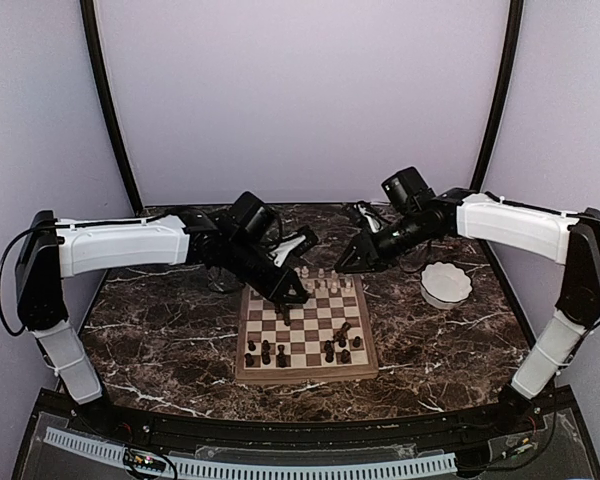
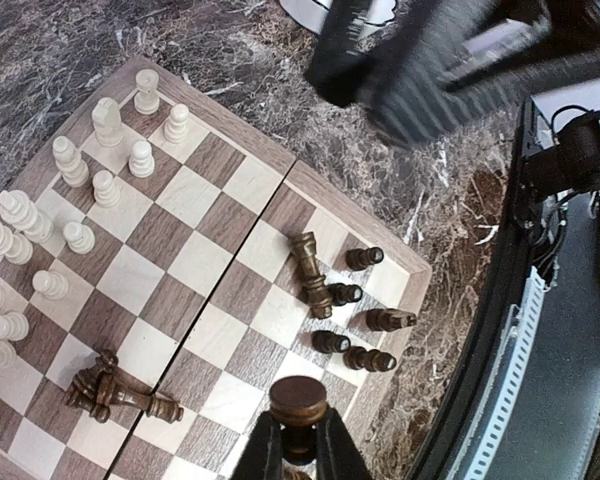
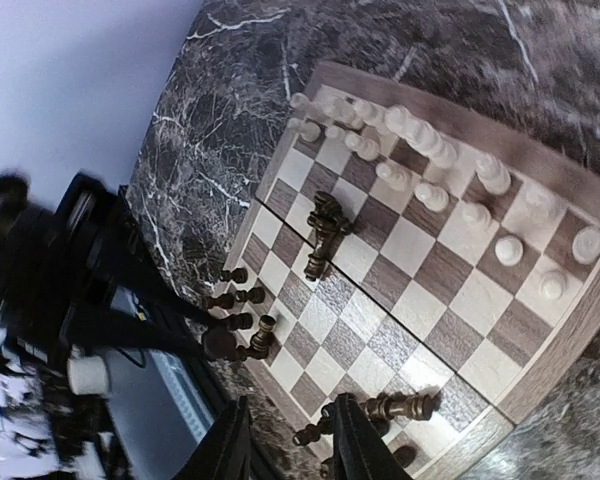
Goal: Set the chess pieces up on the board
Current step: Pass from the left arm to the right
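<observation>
Left wrist view: my left gripper [image 2: 299, 432] is closed tight on a dark pawn [image 2: 298, 398]. The two fingers pinch it just under its round head, so the head stands proud of them. I hold it over the middle of the chessboard [image 2: 195, 195]; its foot is clear of the squares.

The cream pieces [image 2: 107, 120] stand grouped at the opposite end, not in clean rows. A tall dark piece [image 2: 310, 272] lies on its side, with small dark pawns [image 2: 370, 358] near it. A tangle of fallen dark pieces [image 2: 115, 388] lies closer to the cream ones.

My right gripper [image 3: 292, 438] hangs above the board with its fingers partly apart and nothing between them. A white scalloped bowl [image 1: 447, 298] sits on the marble table [image 1: 160, 340] beside that arm.

I judge these pieces to be light, hard turned wood with a smooth finish that could slide in my grip. They should not bruise, but they look easy to topple: narrow bases, and the tall ones seem top-heavy. For a standing piece I would come straight down and pinch the neck below the head, as I have here. For one lying flat I would take it across the waist, where my fingers can seat in the groove. I would release only once the foot is flat on its square, since a small nudge could knock over its neighbours.
</observation>
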You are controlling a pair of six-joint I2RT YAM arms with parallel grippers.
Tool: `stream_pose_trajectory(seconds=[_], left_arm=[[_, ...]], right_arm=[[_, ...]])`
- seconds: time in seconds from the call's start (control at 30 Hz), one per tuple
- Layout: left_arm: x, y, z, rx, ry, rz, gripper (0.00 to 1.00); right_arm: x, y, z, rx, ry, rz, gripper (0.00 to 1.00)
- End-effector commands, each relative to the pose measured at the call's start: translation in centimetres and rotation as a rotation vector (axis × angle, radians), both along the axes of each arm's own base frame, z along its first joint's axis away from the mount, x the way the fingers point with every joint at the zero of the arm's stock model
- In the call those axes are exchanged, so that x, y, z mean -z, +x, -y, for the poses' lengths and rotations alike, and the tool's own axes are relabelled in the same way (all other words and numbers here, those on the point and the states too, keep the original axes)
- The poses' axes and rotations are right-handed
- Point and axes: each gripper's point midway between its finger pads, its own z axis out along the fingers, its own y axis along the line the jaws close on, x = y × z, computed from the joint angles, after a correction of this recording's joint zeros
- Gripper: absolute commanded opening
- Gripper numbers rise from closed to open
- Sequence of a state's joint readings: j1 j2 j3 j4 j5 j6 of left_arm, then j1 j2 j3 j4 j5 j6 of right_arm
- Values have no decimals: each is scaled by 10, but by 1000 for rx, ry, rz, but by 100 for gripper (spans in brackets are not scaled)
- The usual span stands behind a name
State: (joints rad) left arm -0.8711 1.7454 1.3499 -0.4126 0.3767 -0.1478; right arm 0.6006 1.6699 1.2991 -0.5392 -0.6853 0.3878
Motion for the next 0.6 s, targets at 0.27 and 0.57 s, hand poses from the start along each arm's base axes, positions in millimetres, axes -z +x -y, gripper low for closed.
stream_pose_trajectory(seconds=[0.27, 0.57], left_arm=[[-34, -33, -15, 201, -178, -289, 2], [-21, -58, -22, 301, -212, -469, 2]], right_arm=[[-28, -47, -25, -351, -239, 529, 31], [-13, -80, -54, -539, -377, 660, 35]])
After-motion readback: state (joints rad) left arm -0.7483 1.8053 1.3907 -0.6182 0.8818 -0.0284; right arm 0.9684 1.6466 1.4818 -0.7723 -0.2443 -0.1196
